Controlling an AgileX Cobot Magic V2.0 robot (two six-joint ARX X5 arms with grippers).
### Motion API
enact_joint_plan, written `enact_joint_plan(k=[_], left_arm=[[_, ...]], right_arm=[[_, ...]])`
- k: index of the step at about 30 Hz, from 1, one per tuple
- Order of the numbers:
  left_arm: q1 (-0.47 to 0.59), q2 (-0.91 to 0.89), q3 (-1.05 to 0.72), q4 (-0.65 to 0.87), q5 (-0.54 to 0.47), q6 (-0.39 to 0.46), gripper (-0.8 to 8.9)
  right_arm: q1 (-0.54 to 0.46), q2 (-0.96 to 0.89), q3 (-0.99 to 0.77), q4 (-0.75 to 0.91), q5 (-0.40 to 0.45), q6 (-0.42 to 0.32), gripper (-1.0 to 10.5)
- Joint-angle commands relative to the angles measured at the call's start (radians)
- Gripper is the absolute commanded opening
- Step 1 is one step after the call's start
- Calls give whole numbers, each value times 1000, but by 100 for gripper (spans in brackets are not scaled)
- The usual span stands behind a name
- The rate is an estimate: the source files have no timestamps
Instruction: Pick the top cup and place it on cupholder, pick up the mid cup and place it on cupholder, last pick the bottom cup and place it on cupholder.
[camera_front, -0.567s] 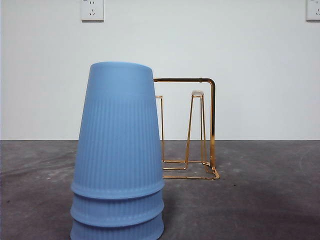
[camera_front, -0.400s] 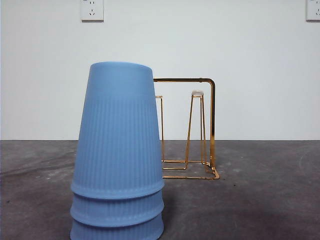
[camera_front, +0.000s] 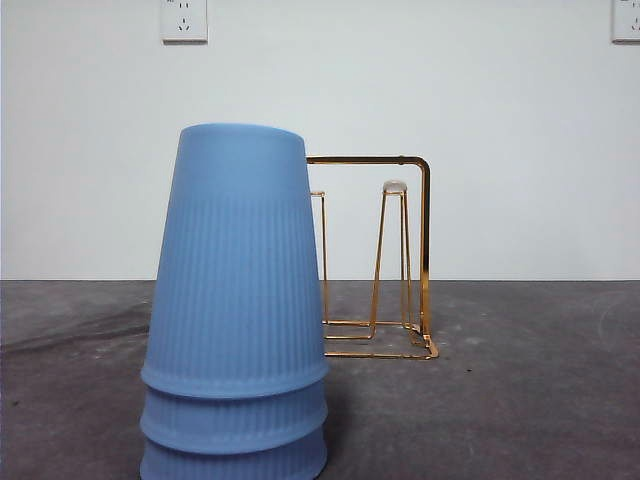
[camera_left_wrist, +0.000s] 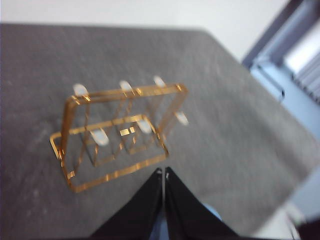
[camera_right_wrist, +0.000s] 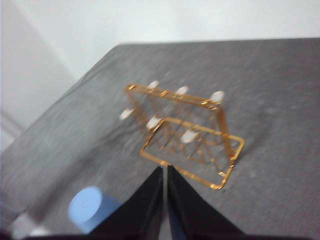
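Three blue ribbed cups (camera_front: 238, 310) stand nested upside down, near and left of centre in the front view; the right wrist view shows the stack (camera_right_wrist: 91, 208) from above. Behind and to the right of them stands the gold wire cupholder (camera_front: 400, 260), with no cup on it; it also shows as the cupholder (camera_left_wrist: 120, 132) and the cupholder (camera_right_wrist: 187, 135) in the wrist views. My left gripper (camera_left_wrist: 163, 172) is shut, high above the table, holding nothing. My right gripper (camera_right_wrist: 164, 170) is shut too, also high and holding nothing. Neither arm appears in the front view.
The dark grey table (camera_front: 520, 380) ends at a white wall with sockets (camera_front: 184, 20). The table's edge (camera_left_wrist: 260, 85) runs well away from the cupholder's side in the left wrist view.
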Motion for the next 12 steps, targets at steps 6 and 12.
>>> enact_joint_plan(k=[6, 12], left_arm=[[-86, 90, 218, -315, 6, 238, 10], [-122, 84, 219, -344, 98, 273, 9]], right_arm=[[212, 182, 182, -98, 3, -102, 11], [421, 246, 202, -101, 99, -101, 11]])
